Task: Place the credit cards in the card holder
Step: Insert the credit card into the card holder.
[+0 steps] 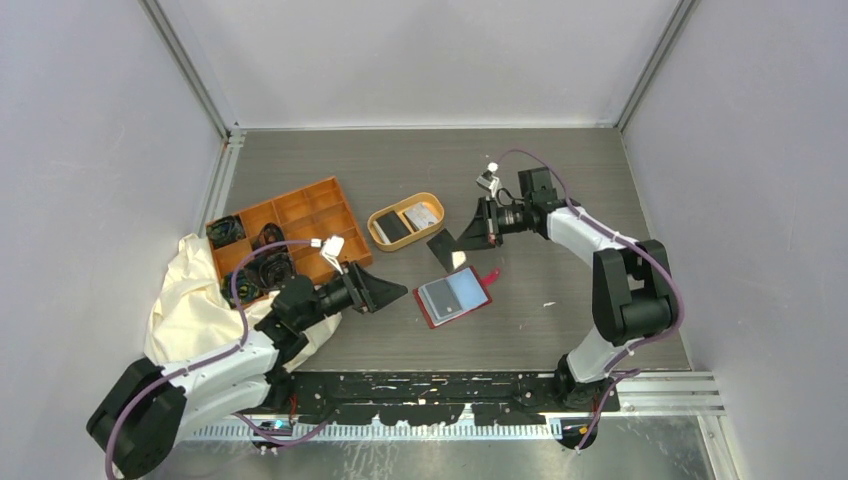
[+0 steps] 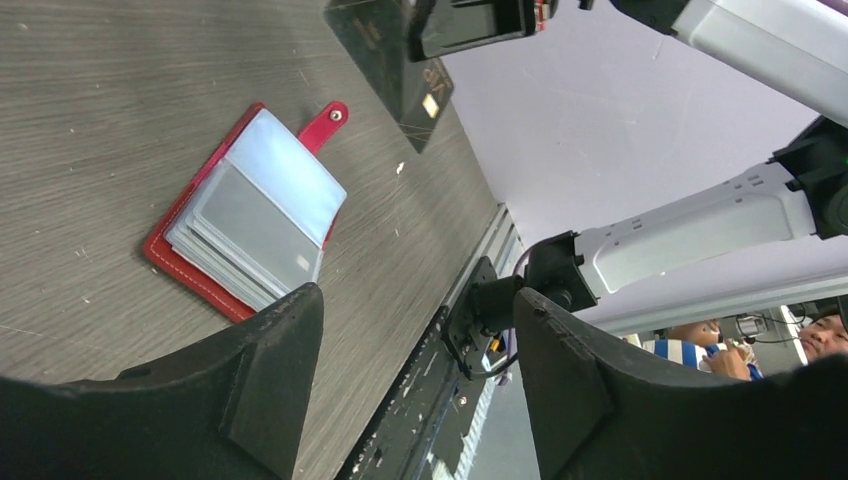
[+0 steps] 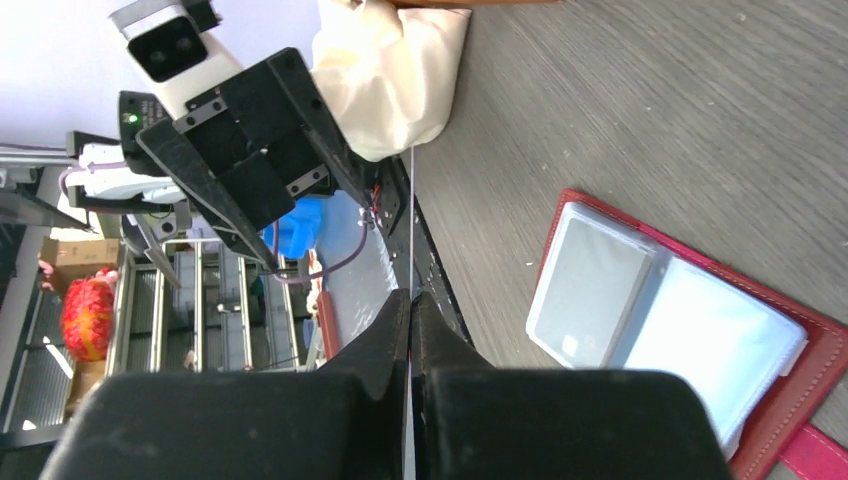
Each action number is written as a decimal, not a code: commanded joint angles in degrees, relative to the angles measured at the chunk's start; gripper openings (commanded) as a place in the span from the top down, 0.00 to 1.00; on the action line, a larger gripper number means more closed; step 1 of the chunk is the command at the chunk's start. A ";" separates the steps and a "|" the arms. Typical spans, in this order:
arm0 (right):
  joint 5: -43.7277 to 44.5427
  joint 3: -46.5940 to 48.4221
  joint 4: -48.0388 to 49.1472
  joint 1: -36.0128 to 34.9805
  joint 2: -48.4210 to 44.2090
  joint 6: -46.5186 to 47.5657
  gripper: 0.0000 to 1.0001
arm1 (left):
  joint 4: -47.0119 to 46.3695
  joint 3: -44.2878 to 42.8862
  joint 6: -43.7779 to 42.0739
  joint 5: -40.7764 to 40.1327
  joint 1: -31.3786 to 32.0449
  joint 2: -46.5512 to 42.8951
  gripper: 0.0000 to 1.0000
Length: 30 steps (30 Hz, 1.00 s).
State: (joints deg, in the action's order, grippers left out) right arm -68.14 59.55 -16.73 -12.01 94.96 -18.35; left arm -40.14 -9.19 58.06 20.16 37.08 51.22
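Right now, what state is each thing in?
card holder, lying open, sleeves up
right hand, shut on a black card
black card, gripped, not yet in the card holder
left hand, open, empty
oval dish, holding a dark card and a pale card
orange tray, partly filled

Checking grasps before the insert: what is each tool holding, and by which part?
The right tool pinches a dark credit card by one edge, the rest jutting free. The left tool is open and holds nothing.
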 commanded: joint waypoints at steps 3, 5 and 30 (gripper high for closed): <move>-1.09 -3.86 1.13 2.88 -5.10 5.83 0.99 | -11.15 -1.18 -0.33 -1.97 2.29 6.18 0.32; 3.03 -0.90 -11.85 3.44 -3.36 16.43 0.99 | -12.00 -1.22 0.09 -2.65 3.10 8.57 0.32; -6.57 3.51 -25.19 2.73 -6.30 28.94 0.99 | -41.84 -17.09 8.51 -6.00 11.66 44.50 0.41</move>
State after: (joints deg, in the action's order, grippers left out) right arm -71.92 61.39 -43.29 -8.91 91.50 11.25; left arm -75.35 -25.04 67.20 14.92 48.34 96.95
